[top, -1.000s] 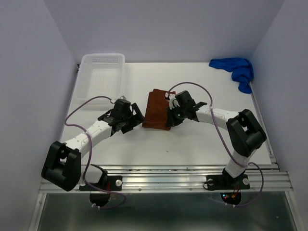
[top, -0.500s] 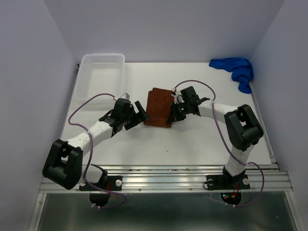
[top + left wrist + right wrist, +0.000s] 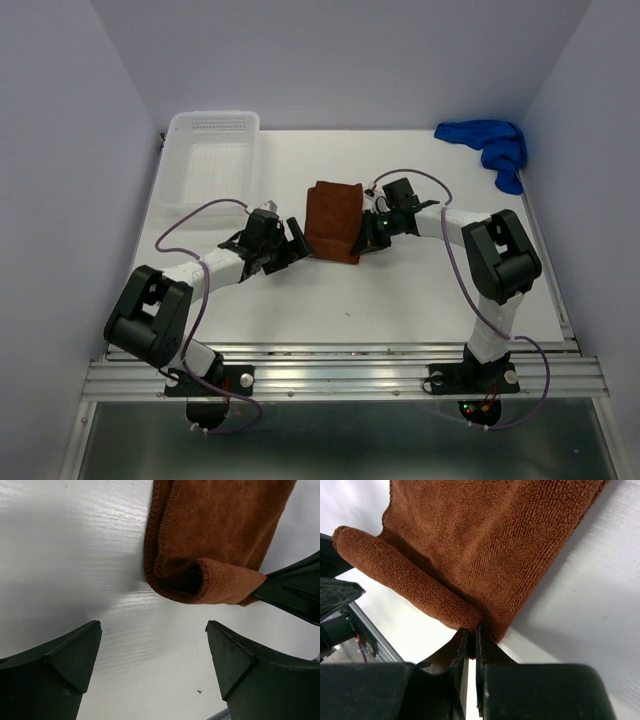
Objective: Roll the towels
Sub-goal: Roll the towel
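The rust-brown towel (image 3: 332, 221) lies mid-table, its near edge curled into a small roll (image 3: 405, 580). My right gripper (image 3: 366, 236) is shut on the right end of that roll, the cloth pinched between the jaws (image 3: 472, 630). My left gripper (image 3: 293, 240) is open and empty just left of the roll's other end (image 3: 200, 582), not touching it. The right gripper's fingertip (image 3: 295, 592) shows in the left wrist view. The blue towel (image 3: 492, 146) lies crumpled at the far right corner.
A white perforated basket (image 3: 210, 160) stands at the far left of the table. Purple cables loop over both arms. The metal rail (image 3: 340, 375) runs along the near edge.
The right gripper has carried the towel's near edge away from me, rolling it further. The left gripper has stayed open and sits just left of the roll.
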Controlling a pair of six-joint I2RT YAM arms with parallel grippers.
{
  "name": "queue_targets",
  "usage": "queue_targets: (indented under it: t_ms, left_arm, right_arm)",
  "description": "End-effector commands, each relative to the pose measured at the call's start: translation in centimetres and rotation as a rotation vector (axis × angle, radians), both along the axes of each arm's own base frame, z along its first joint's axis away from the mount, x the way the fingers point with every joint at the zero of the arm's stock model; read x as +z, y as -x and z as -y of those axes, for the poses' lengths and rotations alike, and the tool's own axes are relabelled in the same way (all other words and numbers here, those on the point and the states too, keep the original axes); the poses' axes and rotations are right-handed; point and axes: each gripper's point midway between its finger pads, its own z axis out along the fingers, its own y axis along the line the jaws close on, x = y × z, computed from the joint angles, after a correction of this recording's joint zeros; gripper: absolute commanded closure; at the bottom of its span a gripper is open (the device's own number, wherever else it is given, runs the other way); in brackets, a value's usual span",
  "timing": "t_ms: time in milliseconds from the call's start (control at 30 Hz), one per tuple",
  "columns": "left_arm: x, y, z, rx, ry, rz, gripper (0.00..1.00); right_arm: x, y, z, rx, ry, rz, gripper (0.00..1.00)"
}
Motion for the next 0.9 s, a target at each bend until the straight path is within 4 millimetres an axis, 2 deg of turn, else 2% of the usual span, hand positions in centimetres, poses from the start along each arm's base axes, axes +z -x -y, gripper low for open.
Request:
queue_targets:
  t_ms: [0,133,333,467,633,767,867]
  left_arm:
    - [0.9,-2.0,0.8,-0.016,-0.007,0.063,0.03]
    - [0.1,-2.7,1.2,-0.018,-0.018,0.048,0.04]
    - [0.2,-3.4,2.2,-0.042,0.019,0.069,0.05]
    - [-0.8,-3.8,2.1,-0.029,-0.007,0.045,0.09]
    - [-2.9,-4.6,2.3,-0.027,-0.043,-0.002,0.23]
    - [-3.8,-4.8,2.2,-0.024,-0.071,-0.027,0.39]
    - [-4.4,-4.5,2.2,-0.038,-0.092,-0.045,0.53]
  right_arm:
    - [0.8,-1.4,-0.4,-0.005,-0.018,0.022,0.99]
    - [0.6,-1.6,-0.4,-0.001,-0.016,0.028,0.99]
    - [0.2,-1.8,-0.2,-0.002,0.013,0.03,0.99]
    - [0.0,-2.0,0.0,0.002,0.025,0.039,0.99]
    - [-0.4,-1.9,0.1,0.015,0.035,0.038,0.99]
    - [-0.2,-1.9,0.2,0.034,0.039,0.06,0.99]
    - [0.1,-2.1,0.4,0.058,0.052,0.104,0.9]
